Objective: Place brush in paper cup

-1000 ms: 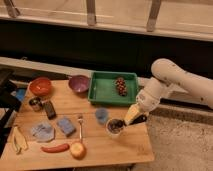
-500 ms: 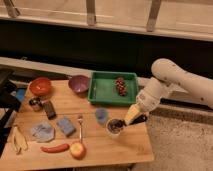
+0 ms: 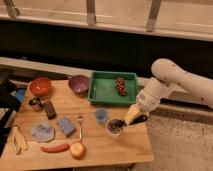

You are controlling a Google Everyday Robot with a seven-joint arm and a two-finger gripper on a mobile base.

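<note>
At the far left of the counter (image 3: 100, 152) we see a banana (image 3: 18, 140) lying along the edge, and above it a small metal cup (image 3: 35, 103) beside an orange bowl (image 3: 40, 86). These sit apart from the work, likely as clutter that tests whether we pick the right things. A grey cloth (image 3: 43, 132) and a blue sponge (image 3: 66, 126) lie flat nearby, with a red chilli (image 3: 55, 148) and an apple (image 3: 77, 150) close to the front edge. A silver fork (image 3: 80, 128) lies lengthwise between the sponge and the light-blue cup (image 3: 101, 115), and we take care not to confuse it with the brush.

Further back stand a purple bowl (image 3: 78, 83) and a green tray (image 3: 113, 88) that holds a dark bunch of grapes (image 3: 120, 85).

The paper cup (image 3: 114, 128) stands upright just right of the light-blue cup, near the counter's right side, which leaves it open to an approach from the arm's side. We see a dark rounded shape at its mouth, which we judge to be the head of the brush (image 3: 116, 122), in or just over the cup. The gripper (image 3: 131, 118) hangs right beside the cup's rim, tilted down toward it, as suits lowering a thin thing into a narrow opening. We cannot tell whether it grips the brush or has let go. If the brush is inside, the task looks nearly done.
</note>
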